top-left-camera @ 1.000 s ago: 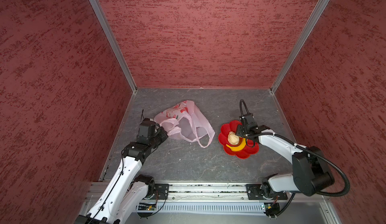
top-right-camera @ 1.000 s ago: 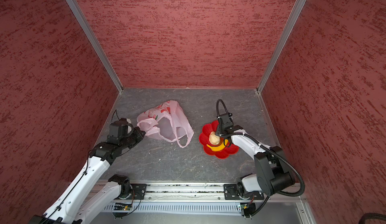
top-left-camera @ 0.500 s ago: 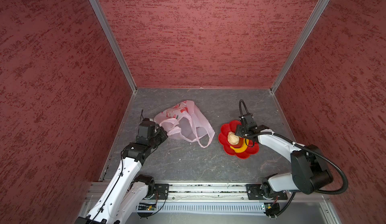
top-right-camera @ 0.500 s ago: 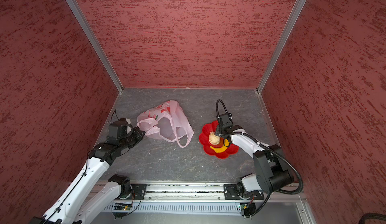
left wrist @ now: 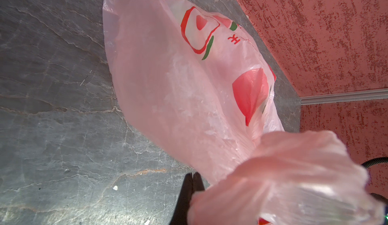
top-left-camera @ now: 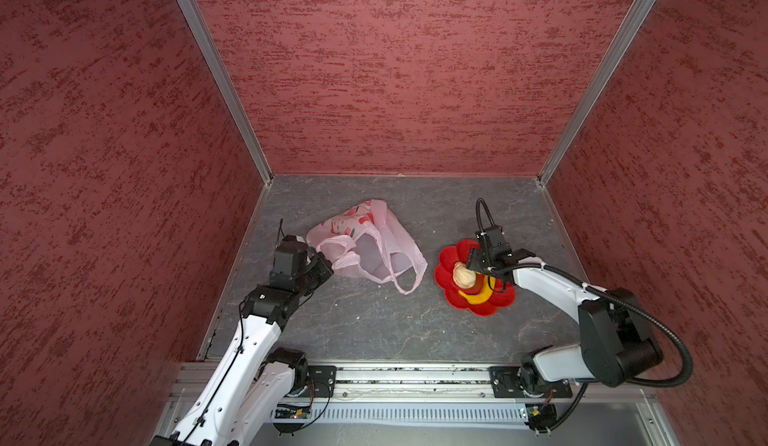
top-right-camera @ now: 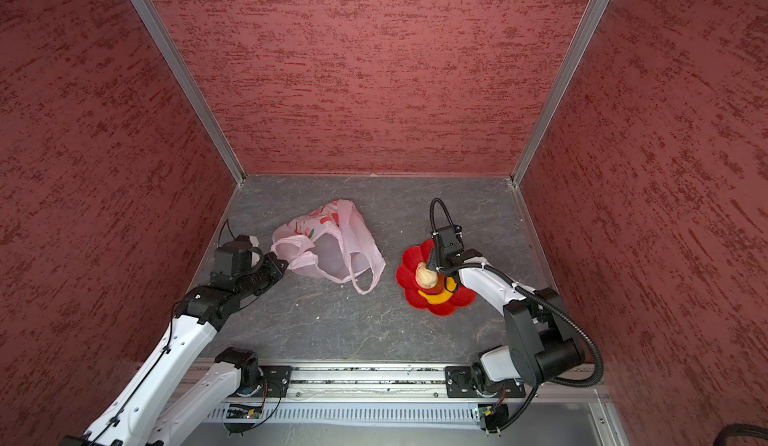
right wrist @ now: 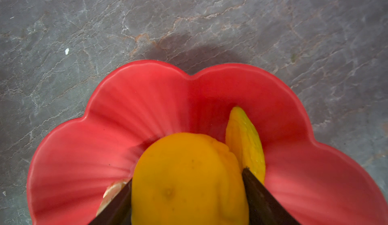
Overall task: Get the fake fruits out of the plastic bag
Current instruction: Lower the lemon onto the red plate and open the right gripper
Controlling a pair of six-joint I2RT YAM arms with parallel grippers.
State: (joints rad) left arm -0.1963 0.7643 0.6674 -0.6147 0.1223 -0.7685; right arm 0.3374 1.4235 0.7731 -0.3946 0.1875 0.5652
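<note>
Right wrist: orange fruit (right wrist: 186,184) within tool (right wrist: 188,174)

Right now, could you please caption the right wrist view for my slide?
Right hand flanking an orange-yellow fruit over the red flower-shaped dish, beside a banana.

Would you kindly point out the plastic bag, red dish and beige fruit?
plastic bag (top-left-camera: 353,225): top view, printed upper side.
red dish (top-left-camera: 445,261): top view, left rim.
beige fruit (top-left-camera: 463,275): top view, its middle.

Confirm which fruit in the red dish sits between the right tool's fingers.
The orange-yellow round fruit, flanked by the right tool. The banana lies outside one finger, the beige lumpy fruit outside the other.
</note>
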